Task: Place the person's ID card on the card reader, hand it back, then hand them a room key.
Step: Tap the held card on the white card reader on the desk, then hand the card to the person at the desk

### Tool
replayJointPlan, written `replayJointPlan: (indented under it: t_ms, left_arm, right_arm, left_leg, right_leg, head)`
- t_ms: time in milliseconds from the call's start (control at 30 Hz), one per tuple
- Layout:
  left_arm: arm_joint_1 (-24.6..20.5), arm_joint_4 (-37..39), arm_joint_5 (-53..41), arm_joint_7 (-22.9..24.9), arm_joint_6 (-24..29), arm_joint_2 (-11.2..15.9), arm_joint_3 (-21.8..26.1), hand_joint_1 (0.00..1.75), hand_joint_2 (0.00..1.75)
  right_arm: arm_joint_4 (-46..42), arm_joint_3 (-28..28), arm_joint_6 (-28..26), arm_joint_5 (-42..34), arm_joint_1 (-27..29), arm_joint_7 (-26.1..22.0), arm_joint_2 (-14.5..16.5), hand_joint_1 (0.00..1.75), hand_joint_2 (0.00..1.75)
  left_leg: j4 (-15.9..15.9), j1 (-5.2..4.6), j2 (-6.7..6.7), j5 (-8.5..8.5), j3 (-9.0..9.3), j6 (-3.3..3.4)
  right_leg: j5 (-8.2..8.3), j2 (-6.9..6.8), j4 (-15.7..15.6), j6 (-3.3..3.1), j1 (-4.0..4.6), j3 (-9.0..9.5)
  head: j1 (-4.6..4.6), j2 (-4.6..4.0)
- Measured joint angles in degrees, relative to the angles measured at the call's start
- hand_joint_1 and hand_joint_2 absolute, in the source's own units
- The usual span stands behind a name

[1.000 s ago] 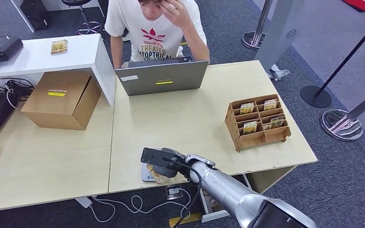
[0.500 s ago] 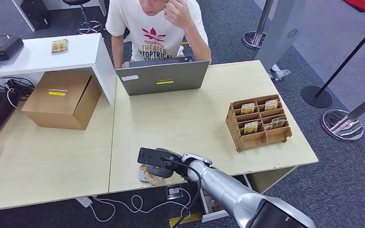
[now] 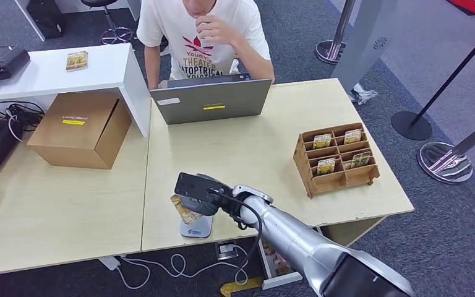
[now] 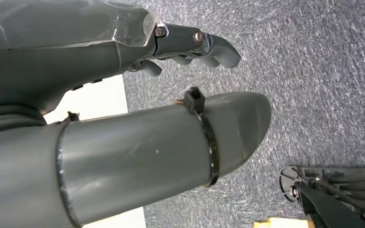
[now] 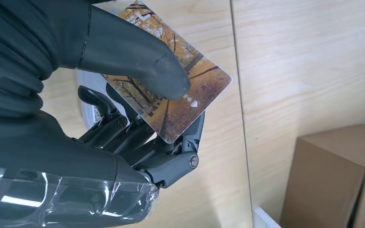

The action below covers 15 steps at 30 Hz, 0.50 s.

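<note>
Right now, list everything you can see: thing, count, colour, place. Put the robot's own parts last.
ID card: one, autumn-tree print, pinched in the right hand above the card reader.
Card reader: one, white, near edge of the table.
Table: light wood, in front of the robot.
Laptop: one, grey, far side of the table.
Card rack: one, brown wood, right side of the table, several cards in its slots.
Cardboard box: one, brown, left.
White shelf: one, a small card on top.
Person: one, white T-shirt, behind the laptop.
Stanchion bases: silver and black, on the grey carpet.
Right hand: dark grey.
Left hand: dark grey, hanging over the carpet, holding nothing.
</note>
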Motion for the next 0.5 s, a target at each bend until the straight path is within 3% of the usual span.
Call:
replayJointPlan:
  t_ms: [300,500]
  left_arm:
    - [0.1,0.0,0.1,-0.6,-0.9,0.9,0.4,0.00,0.00]
    - [0.1,0.0,-1.4,-1.2,-1.9,1.0,0.4,0.00,0.00]
  right_arm:
    - [-5.3,-3.3,-3.5,-2.4,-0.6,-0.8,-1.2,1.75,1.75]
    - [-13.4,-9.2,-7.8,-2.3,1.1,0.1,-4.7,1.75,1.75]
  left_leg:
    - [0.0,-0.02,0.00,0.01,0.00,0.00]
    - [0.0,-0.06,-0.04,0.00,-0.05,0.02]
  right_leg:
    - [0.00,-0.01,0.0,0.00,0.00,-0.02]
    - [0.00,-0.03,0.0,0.01,-0.03,-0.03]
  head:
    - [0.01,0.00]
    - [0.01,0.00]
